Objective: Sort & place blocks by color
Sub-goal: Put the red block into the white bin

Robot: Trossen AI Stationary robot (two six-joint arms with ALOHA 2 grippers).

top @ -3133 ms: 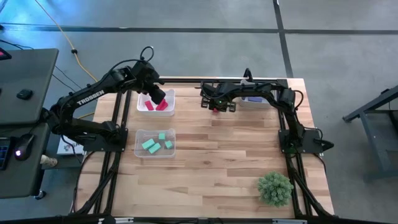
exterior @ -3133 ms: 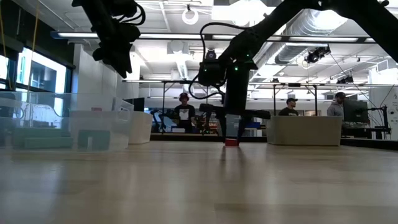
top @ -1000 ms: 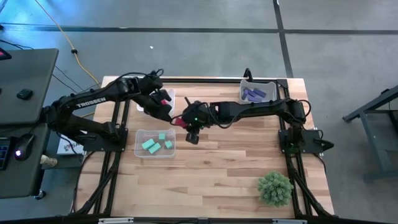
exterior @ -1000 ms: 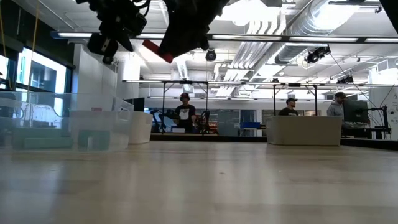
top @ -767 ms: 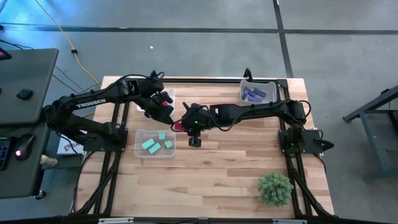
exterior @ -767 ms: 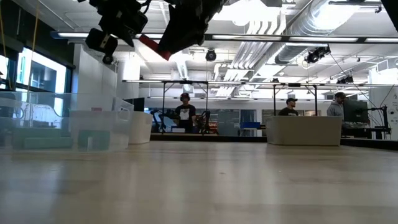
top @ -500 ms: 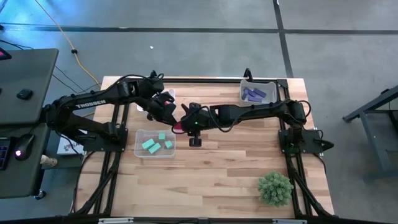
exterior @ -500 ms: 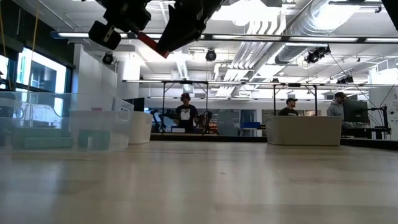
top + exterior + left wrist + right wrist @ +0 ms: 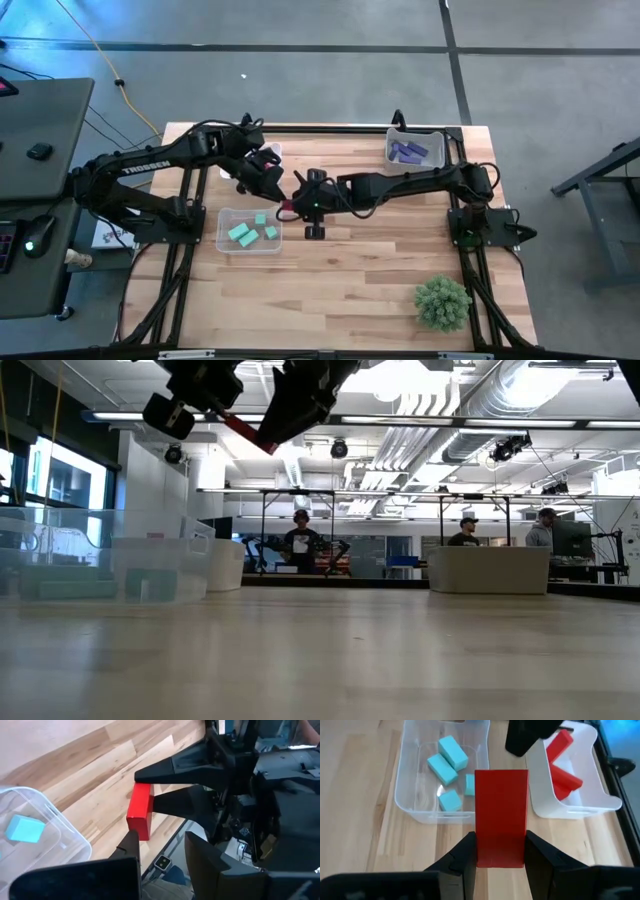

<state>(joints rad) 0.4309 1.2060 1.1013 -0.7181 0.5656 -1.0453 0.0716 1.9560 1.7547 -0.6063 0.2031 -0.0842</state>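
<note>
A red bar block [image 9: 501, 817] sits in my right gripper [image 9: 501, 857], high over the table between the bins; it also shows in the high view as the red block [image 9: 286, 210] and in the low view as the red block [image 9: 250, 432]. My left gripper [image 9: 160, 849] is open, and its fingers stand just short of the block's free end [image 9: 141, 831]. More red blocks [image 9: 562, 760] lie in the white bin [image 9: 258, 158]. Teal blocks [image 9: 447, 767] lie in a clear bin [image 9: 222, 238]. Purple blocks [image 9: 408, 152] lie in the far right bin. My right gripper pinches the red bar between its two fingers [image 9: 465, 852], on the bar's long side faces near one end [image 9: 501, 855]. It reaches in from the table's right, along the bar. The bar is lifted clear, and its other end [image 9: 141, 831] points at the left gripper.
The white bin and the teal bin sit at the table's left half, right beside both grippers. The purple bin [image 9: 395, 140] stands at the far right corner. A green spiky plant ball [image 9: 442, 303] rests near the right near corner. People stand in the room beyond the table.
My right gripper, still shut on the red bar, has shifted a little toward the table's near edge. My left gripper has moved toward it, ending close to the bar's free end.
</note>
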